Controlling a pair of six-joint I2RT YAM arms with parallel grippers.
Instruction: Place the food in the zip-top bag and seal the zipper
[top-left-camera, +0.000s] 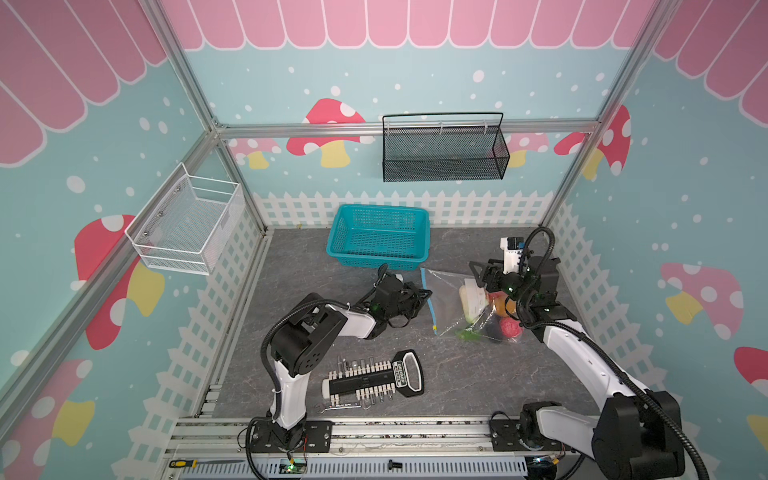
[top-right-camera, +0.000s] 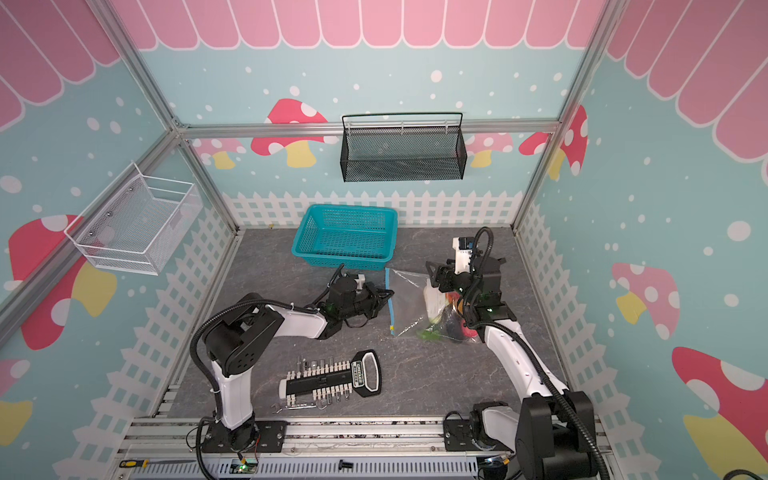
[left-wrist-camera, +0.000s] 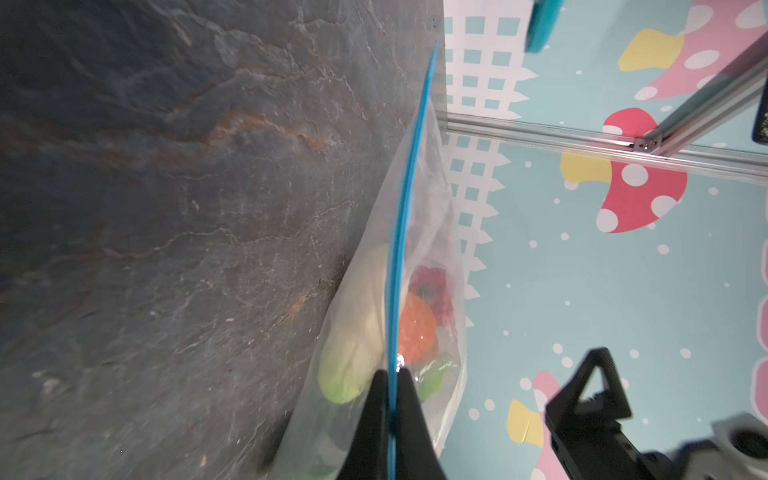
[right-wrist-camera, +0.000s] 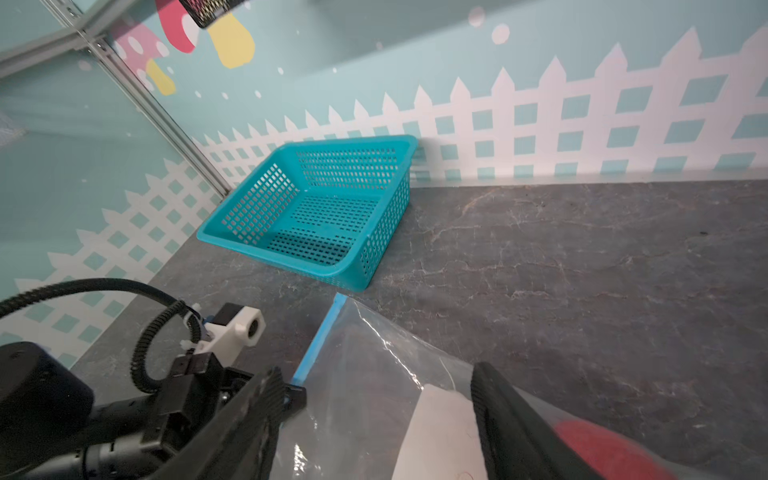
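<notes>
**Bag** (top-left-camera: 446, 291): clear crinkly film, held up off the table (top-left-camera: 457, 374) by the zipper edge, near the teal basket (top-left-camera: 378, 241). The zipper (top-left-camera: 429, 305) is a thin blue strip along the edge facing my L arm, w/ a yellow tab (top-left-camera: 434, 329) at one end. The food (top-left-camera: 494, 316) is inside, bunched at the end away from the zipper: pale cabbage plus orange, red, pink, green and dark pcs.

**Jaws:**
- My L gripper (left-wrist-camera: 392, 374) is clamped on the zipper. The strip is pinched edge-on between both tips, and the rest runs away from them (slightly bowed).
- My R gripper (right-wrist-camera: 374, 382) stands wide apart, hovering over the bag. The pads do not touch the film.

**View diffs:**
- The L wrist view shows the pinch best.
- Only the R wrist view shows the R jaw gap.
- Both top views show most of the bag, incl. the tab.
</notes>
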